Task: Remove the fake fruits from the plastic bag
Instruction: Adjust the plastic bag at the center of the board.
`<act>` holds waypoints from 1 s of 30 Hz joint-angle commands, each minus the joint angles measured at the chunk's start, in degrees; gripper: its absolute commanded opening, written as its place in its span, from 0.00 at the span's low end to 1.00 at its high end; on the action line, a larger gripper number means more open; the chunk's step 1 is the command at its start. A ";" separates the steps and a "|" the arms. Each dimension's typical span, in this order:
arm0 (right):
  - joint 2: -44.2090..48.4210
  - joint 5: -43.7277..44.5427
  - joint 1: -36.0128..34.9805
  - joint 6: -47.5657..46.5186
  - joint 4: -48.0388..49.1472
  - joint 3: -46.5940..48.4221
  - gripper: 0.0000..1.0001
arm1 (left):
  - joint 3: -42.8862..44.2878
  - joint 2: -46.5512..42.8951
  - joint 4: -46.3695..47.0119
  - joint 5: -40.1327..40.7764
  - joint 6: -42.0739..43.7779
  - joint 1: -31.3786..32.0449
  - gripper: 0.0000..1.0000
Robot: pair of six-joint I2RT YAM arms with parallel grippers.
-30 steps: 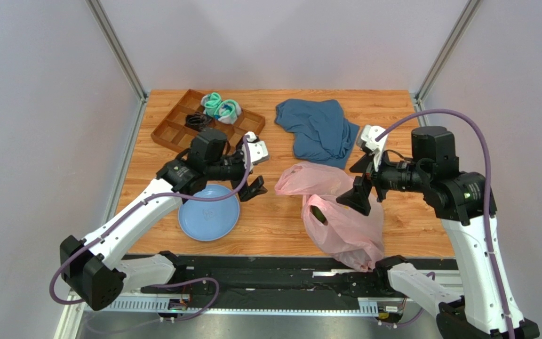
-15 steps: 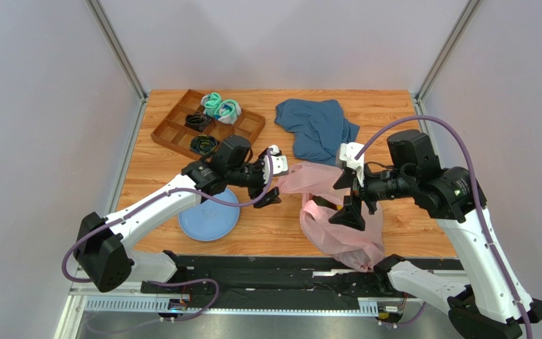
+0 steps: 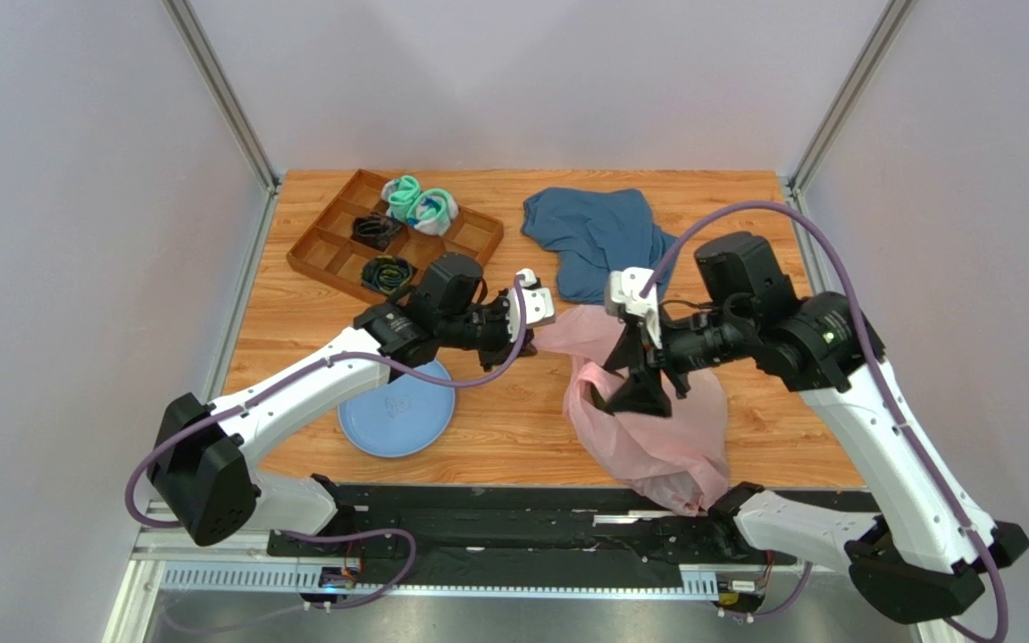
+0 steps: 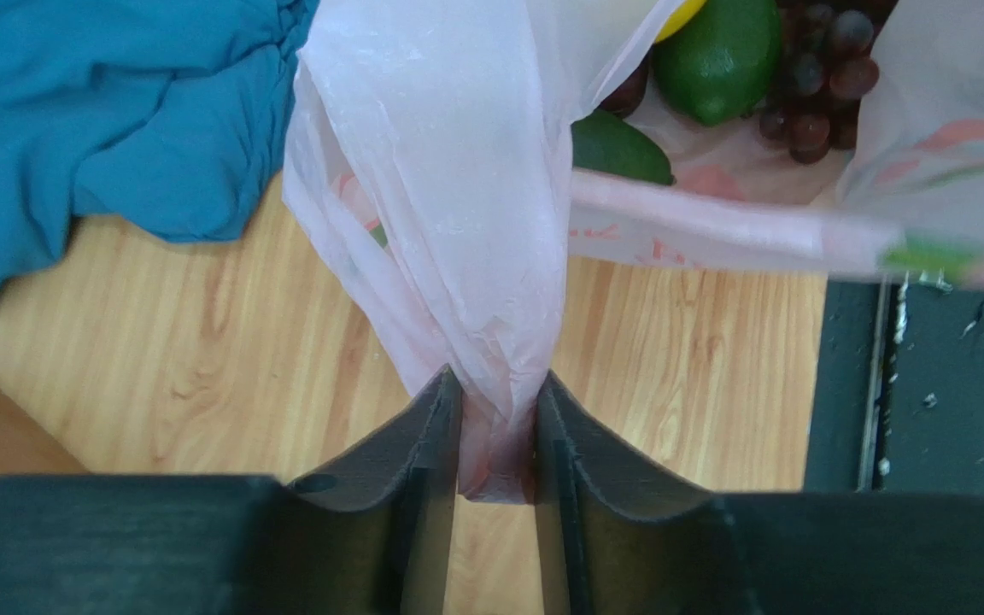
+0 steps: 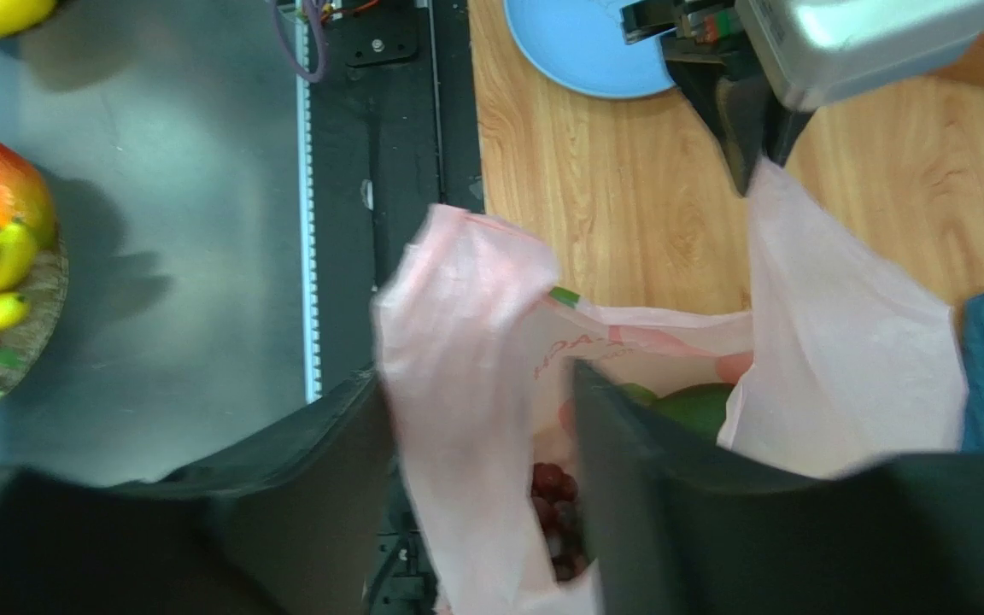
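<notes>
The pink plastic bag (image 3: 654, 422) lies at the table's front right with its mouth pulled open. My left gripper (image 4: 500, 385) is shut on the bag's left handle loop (image 4: 459, 231), pinching the twisted plastic between its fingertips. My right gripper (image 5: 475, 374) stands open, straddling the other handle strip (image 5: 459, 333); the plastic lies against one finger and a gap shows beside the other. Fake fruits sit inside the bag: a lime-green fruit (image 4: 719, 58), a purple grape bunch (image 4: 821, 80), a dark green avocado (image 4: 619, 147) and a sliver of yellow fruit (image 4: 679, 16).
A blue plate (image 3: 397, 418) lies under the left arm. A brown divided tray (image 3: 332, 248) holding teal socks (image 3: 419, 204) stands at the back left. The dark blue cloth (image 3: 601, 241) lies behind the bag. The black rail (image 3: 533, 516) runs along the table's front edge.
Both arms have swung in to the bag. The left gripper has closed on the left handle loop. The right gripper has moved over the other handle and narrowed around it.
</notes>
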State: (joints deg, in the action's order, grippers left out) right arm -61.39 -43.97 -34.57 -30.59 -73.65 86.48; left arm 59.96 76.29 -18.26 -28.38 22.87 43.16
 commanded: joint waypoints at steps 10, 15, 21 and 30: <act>-4.35 11.89 19.76 -7.28 14.57 7.20 0.00 | 31.05 16.06 -5.19 -0.44 -20.44 -4.47 0.00; -18.05 10.48 39.35 -6.77 23.36 22.48 0.00 | 56.68 29.16 -4.34 -2.82 -25.42 -6.68 0.00; -26.85 10.30 49.68 -2.02 33.82 42.97 0.00 | 83.64 41.22 -3.83 -7.65 -30.51 -6.68 0.00; -5.70 8.01 50.12 -21.59 30.95 12.70 0.00 | 57.05 27.61 -3.71 -13.89 -29.83 -5.72 0.00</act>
State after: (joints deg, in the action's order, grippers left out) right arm -78.32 -34.50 15.77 -40.93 -43.00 111.33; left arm 128.27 110.45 -21.87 -37.21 -6.74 36.49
